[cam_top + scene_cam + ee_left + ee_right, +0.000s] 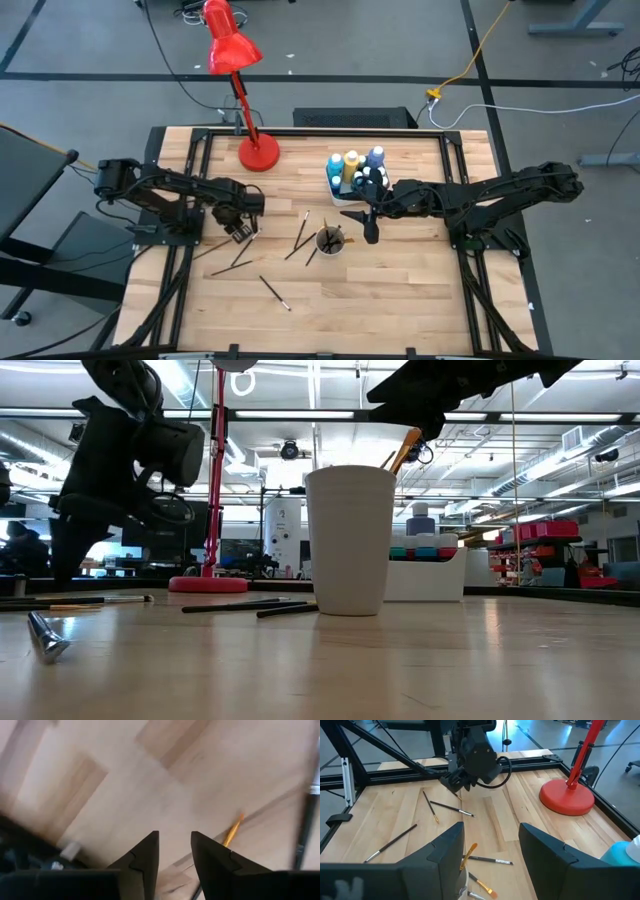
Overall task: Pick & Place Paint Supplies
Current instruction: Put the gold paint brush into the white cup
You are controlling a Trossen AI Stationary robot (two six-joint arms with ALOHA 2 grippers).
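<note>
Spanning the whole scene: the wooden counter (pixel 400 290), serving as staging ground. Standing at the far edge: the red desk lamp (pixel 238 60), apart from the job. Sitting beside it: a white tray (pixel 335 185) corralling the paint bottles (pixel 352 168). Waiting at centre: a white cup (pixel 330 241) collecting brushes, orange tips poking out. Hovering just above that cup: the right hand (pixel 372 222), released, fingers wide and empty. Dipping toward loose brushes (pixel 240 262) scattered on the boards: the left hand (pixel 241 230), fingers parted around nothing, likely lining up a grab.
</note>
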